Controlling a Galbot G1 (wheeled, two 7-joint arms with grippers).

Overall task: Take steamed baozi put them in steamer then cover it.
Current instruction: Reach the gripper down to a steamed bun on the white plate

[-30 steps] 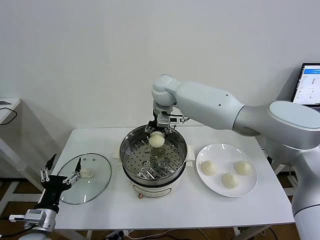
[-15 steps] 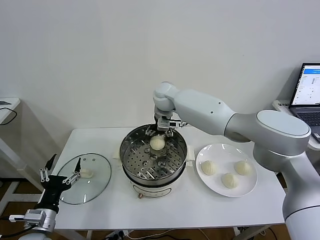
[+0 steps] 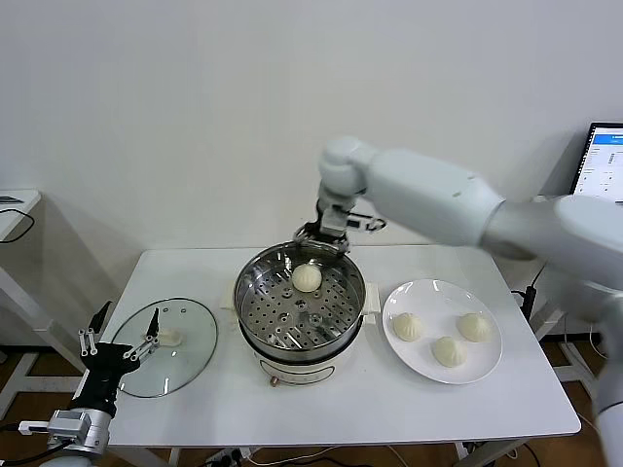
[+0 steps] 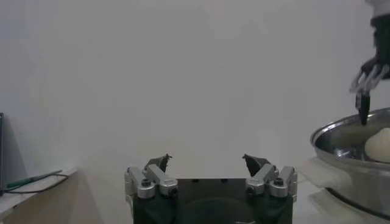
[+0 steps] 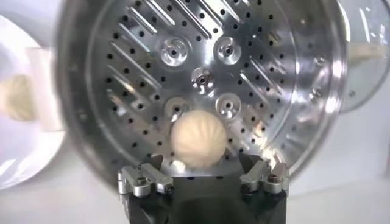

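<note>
Baozi now lies in steamer; right pincer has risen, spread.

You have almost nothing to read here. The only writing sits on the laptop screen, which stands off the table, past its far right corner. That screen shows a blue bar and some thin lines of text, but the letters are too tiny for you to make out any word or number. The steamer in the middle of the table carries no label, brand or sign that you can read. The white plate near the right edge and the glass lid near the left edge also carry no letters that you can read.
</note>
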